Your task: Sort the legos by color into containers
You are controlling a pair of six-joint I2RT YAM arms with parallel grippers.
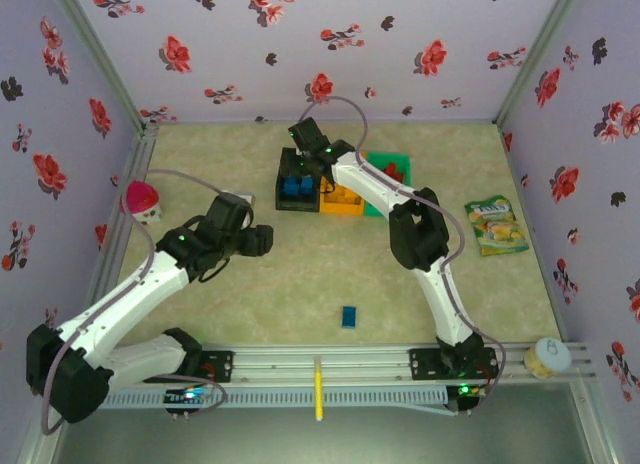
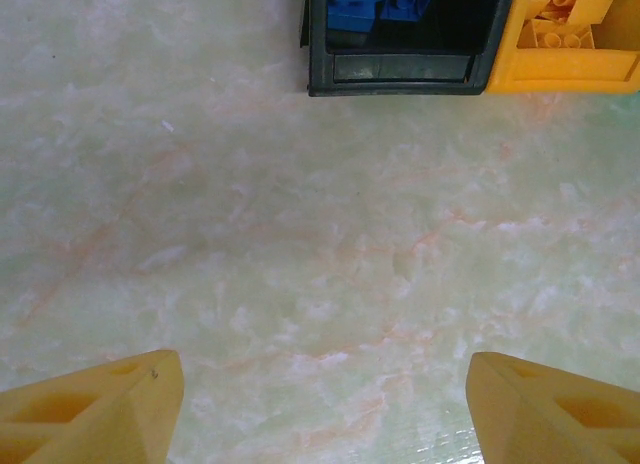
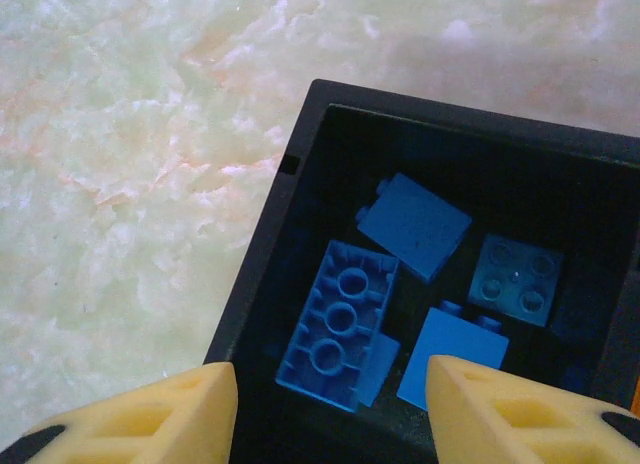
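Right claw [image 3: 330,424] hangs half-open and empty over the black bin [image 3: 270,274], where we count four blue legos [image 3: 340,324]. Left claw [image 2: 325,404] gapes wide, empty, above the counter [image 2: 300,234]. We count three bins in a row: the orange bin [image 2: 560,74] holds yellow legos [image 2: 560,14], the green bin [image 1: 378,162] red legos [image 1: 396,170]. One loose blue lego [image 1: 348,316] lies on the counter.

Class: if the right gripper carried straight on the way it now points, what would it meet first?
The right gripper would likely meet the long blue brick in the black bin first; depth is unclear.
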